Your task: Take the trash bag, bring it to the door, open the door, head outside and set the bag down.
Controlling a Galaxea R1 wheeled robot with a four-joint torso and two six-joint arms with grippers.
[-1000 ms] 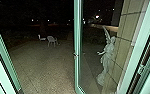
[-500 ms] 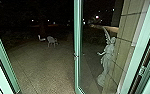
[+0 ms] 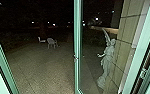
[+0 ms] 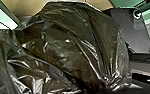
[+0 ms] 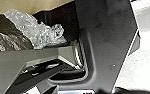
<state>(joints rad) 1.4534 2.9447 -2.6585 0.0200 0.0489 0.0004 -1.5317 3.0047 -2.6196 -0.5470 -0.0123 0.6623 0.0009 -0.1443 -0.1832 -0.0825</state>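
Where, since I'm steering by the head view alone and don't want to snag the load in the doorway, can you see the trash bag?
Observer: The trash bag shows large in the left wrist view, dark and glossy.
Operator: My view gives me the open door and, through its glass, the statue. What shape is the bag in?
Observer: It bulges, its surface is creased, and in the left wrist view many folds draw together at one spot.
Operator: Any other plastic?
Observer: In the right wrist view, pale, crumpled plastic lies beside darker plastic. Whether both belong to that bag, I can't tell.
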